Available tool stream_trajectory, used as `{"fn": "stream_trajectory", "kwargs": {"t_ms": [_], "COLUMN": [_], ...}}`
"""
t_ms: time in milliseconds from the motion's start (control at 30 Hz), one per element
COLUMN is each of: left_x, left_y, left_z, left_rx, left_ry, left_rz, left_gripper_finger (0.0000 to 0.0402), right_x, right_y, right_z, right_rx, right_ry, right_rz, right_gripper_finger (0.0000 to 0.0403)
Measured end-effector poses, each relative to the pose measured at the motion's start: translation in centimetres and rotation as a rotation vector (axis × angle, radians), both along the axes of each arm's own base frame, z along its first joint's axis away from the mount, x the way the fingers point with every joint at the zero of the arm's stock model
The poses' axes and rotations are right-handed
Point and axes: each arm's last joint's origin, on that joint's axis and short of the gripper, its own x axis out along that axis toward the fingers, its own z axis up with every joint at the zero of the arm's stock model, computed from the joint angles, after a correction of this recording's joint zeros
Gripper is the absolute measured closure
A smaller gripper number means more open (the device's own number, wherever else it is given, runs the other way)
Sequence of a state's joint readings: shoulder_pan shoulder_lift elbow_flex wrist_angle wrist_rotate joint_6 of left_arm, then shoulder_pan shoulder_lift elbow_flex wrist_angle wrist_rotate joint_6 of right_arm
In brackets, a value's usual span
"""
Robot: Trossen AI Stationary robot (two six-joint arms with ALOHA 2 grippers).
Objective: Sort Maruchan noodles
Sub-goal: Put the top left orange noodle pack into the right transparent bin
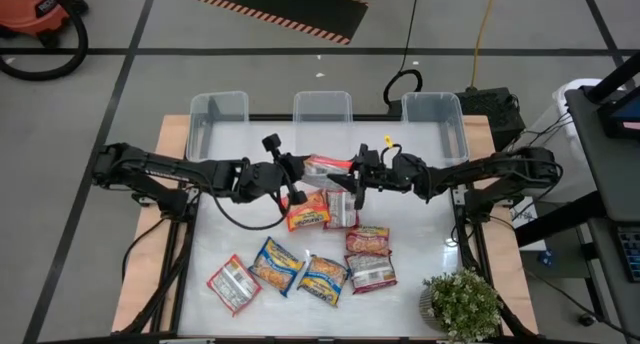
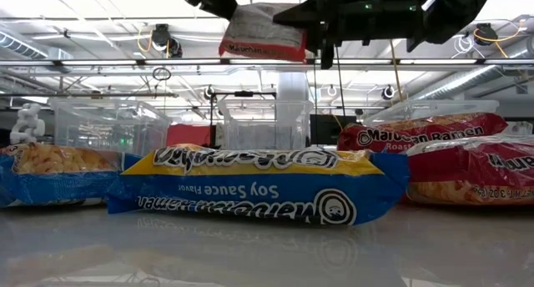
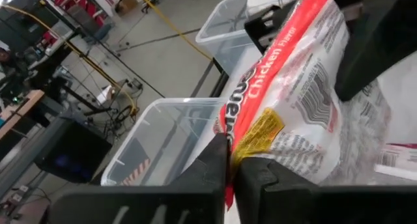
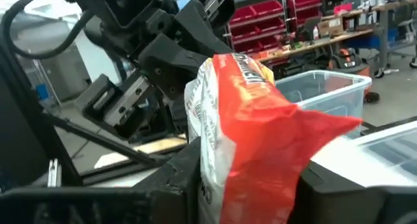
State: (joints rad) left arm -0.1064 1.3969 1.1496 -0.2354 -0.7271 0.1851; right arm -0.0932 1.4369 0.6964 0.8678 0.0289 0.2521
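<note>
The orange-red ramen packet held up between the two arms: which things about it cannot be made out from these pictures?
- High view: a small part of the orange-red plastic ramen packet is covered by the left pincer and right pincer.
- Low view: only the underside shows.
- Left wrist view: the brand word is only partly readable; "Chicken" is readable.
- Right wrist view: the crumpled wrapper hides most of the print.
</note>
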Motion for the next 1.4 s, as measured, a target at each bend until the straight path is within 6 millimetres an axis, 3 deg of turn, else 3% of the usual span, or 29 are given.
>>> {"fn": "stream_trajectory", "kwargs": {"t_ms": [200, 433, 567, 700, 933, 1133, 1400], "left_x": [-0.5, -3.6, -5.5, -6.2, -6.1, -6.0, -6.0], "left_y": [-0.3, -0.8, -0.7, -0.6, -0.6, -0.6, -0.6], "left_z": [0.4, 2.2, 2.8, 2.7, 2.8, 2.7, 2.8], "left_rx": [-0.12, -0.243, -0.271, -0.272, -0.277, -0.277, -0.263], "left_ry": [-0.065, -0.101, -0.078, -0.04, -0.045, -0.036, -0.028], "left_rz": [-0.014, -0.042, -0.03, -0.021, -0.033, -0.049, -0.056], "left_gripper_finger": [0.0299, 0.0236, 0.0232, 0.0232, 0.0231, 0.0231, 0.0231], "right_x": [-0.6, -2.1, -3.9, -6.0, -8.2, -9.3, -11.3], "right_y": [0.0, 0.0, -0.1, -0.3, -0.9, -2.6, -5.8], "right_z": [0.3, 1.5, 3.0, 5.0, 8.5, 11.1, 10.6], "right_rx": [-0.024, -0.084, -0.14, -0.23, -0.335, -0.485, -0.567], "right_ry": [0.061, 0.116, 0.143, 0.193, 0.511, 0.741, 1.011], "right_rz": [0.001, -0.017, -0.102, -0.258, -0.488, -0.645, -0.711], "right_gripper_finger": [0.0285, 0.0287, 0.0287, 0.0286, 0.0285, 0.0285, 0.0285]}}
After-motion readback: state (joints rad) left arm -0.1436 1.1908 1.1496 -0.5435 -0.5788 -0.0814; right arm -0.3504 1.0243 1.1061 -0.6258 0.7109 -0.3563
